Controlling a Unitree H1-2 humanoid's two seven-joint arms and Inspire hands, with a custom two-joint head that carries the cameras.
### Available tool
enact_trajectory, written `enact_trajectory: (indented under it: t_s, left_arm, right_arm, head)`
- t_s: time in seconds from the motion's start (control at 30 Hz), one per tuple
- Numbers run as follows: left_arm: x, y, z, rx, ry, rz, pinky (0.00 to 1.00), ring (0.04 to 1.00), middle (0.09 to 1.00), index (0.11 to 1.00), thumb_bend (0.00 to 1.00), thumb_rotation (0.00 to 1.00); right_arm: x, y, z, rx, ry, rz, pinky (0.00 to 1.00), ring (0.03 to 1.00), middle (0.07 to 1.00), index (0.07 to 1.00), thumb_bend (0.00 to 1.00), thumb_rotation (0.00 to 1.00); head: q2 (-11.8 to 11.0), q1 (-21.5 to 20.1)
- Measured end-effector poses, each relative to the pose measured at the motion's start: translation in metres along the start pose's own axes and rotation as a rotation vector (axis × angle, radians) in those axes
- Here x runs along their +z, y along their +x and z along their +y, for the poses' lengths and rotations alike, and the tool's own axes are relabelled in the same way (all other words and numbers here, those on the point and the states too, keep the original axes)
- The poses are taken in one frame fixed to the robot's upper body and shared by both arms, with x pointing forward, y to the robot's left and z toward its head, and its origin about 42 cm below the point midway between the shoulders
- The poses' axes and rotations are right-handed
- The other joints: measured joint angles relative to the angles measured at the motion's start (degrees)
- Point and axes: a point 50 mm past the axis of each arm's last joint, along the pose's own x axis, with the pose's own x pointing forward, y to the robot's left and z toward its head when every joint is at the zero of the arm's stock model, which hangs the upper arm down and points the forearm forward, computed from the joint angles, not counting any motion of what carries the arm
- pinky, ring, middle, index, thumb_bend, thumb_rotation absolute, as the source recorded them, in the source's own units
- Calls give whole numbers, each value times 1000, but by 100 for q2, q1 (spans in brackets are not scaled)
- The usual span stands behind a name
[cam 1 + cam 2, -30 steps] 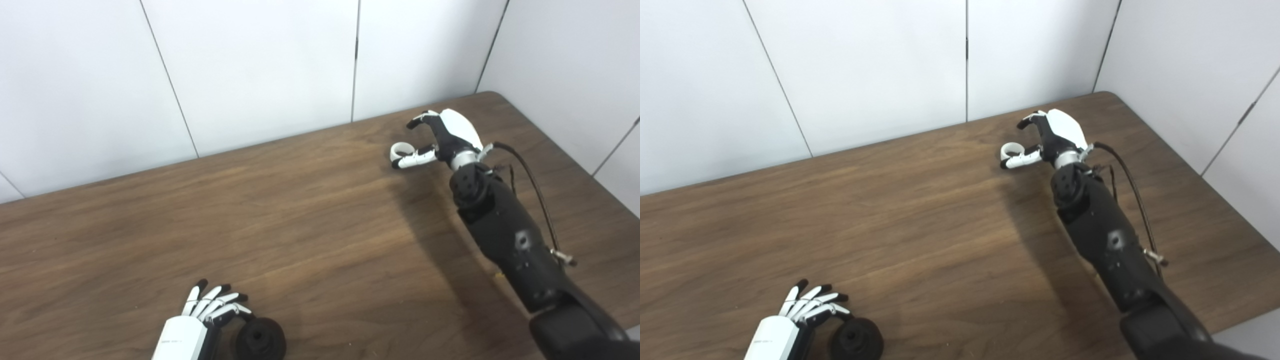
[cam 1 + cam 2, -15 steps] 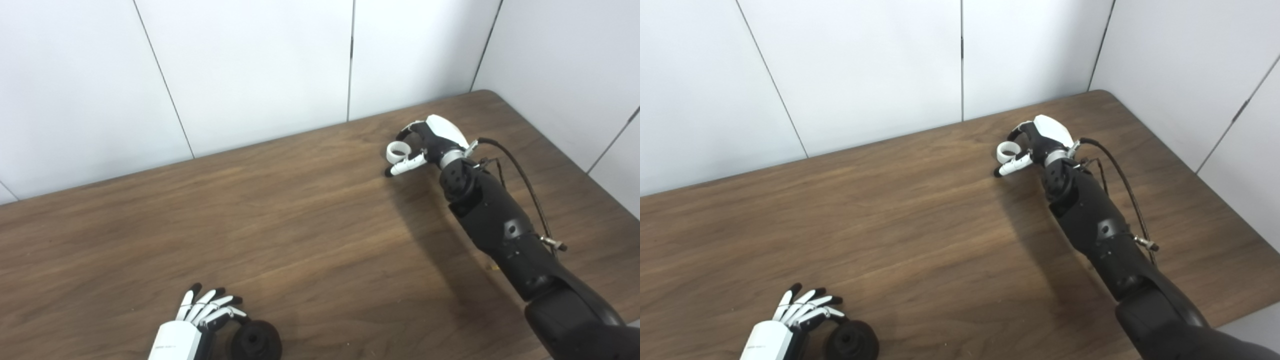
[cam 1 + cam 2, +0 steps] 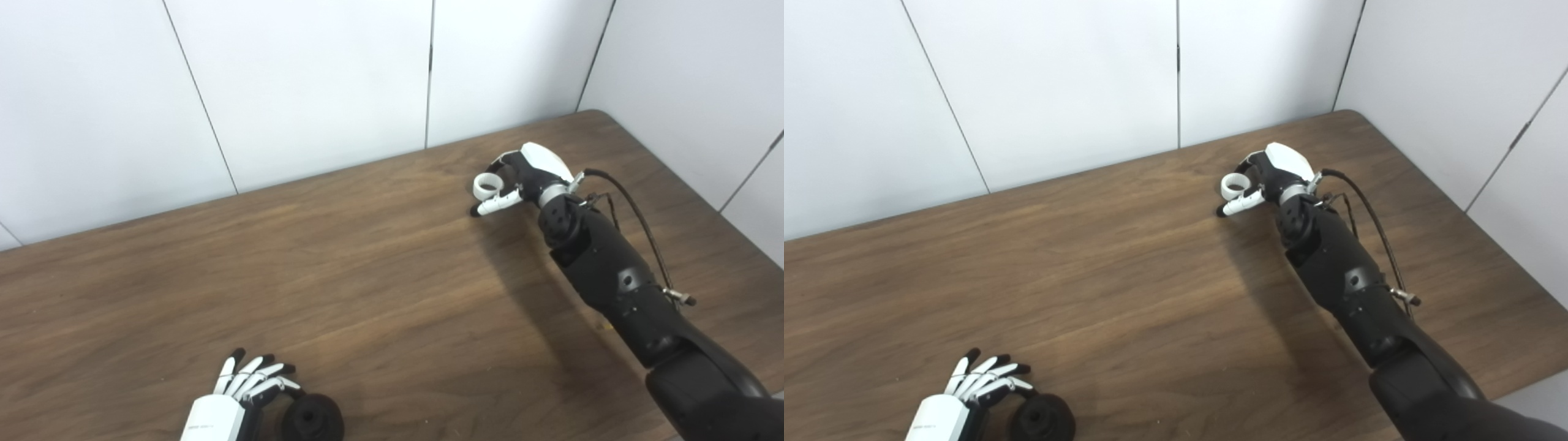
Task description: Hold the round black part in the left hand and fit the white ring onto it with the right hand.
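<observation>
The round black part [image 3: 312,418] lies on the wooden table [image 3: 367,294] at the near edge. My left hand [image 3: 242,395] rests just left of it with its fingers spread, open, and its thumb reaches toward the part. The white ring [image 3: 487,185] lies flat on the table at the far right; it also shows in the right eye view [image 3: 1234,184]. My right hand [image 3: 523,177] is low over the table right beside the ring. Its thumb lies just in front of the ring and its curled fingers arch behind it. I see no closed grip on the ring.
White wall panels [image 3: 306,79] stand along the table's far edge and its right side. The table's right corner [image 3: 597,113] is close behind my right hand. A black cable [image 3: 637,220] loops along my right forearm.
The camera has shifted a little. My right hand has dropped lower and tipped toward the ring, its thumb and fingers now bracketing it. The ring, my left hand and the black part have stayed put.
</observation>
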Motion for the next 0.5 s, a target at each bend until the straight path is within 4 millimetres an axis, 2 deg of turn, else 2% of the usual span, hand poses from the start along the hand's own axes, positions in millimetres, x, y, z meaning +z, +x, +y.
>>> enact_trajectory:
  t_s: [0.17,0.2,0.23,0.27,0.4,0.5]
  left_arm:
    - [0,0,0,0,-1,0,1000,873,770,484,524,54]
    - [0,0,0,-1,-1,0,1000,874,770,484,524,54]
    - [0,0,0,-1,-1,0,1000,873,770,484,524,54]
    - [0,0,0,-1,-1,0,1000,874,770,484,524,54]
    - [0,0,0,0,-1,0,1000,873,770,484,524,54]
    - [0,0,1,1,0,0,1000,873,770,484,524,54]
  right_arm:
    - [0,0,0,3,0,1,939,952,901,645,748,258]
    - [0,0,0,3,0,1,939,951,889,570,637,206]
    - [0,0,0,2,3,1,936,945,869,522,568,172]
    - [0,0,-1,1,8,-1,928,936,852,505,545,158]
    - [5,0,-2,-15,25,-12,886,915,816,486,522,140]
    - [6,-1,-3,-17,25,-18,896,926,820,486,519,139]
  head:
    - [9,0]
    - [9,0]
    - [9,0]
    - [9,9]
    - [9,9]
    - [9,18]
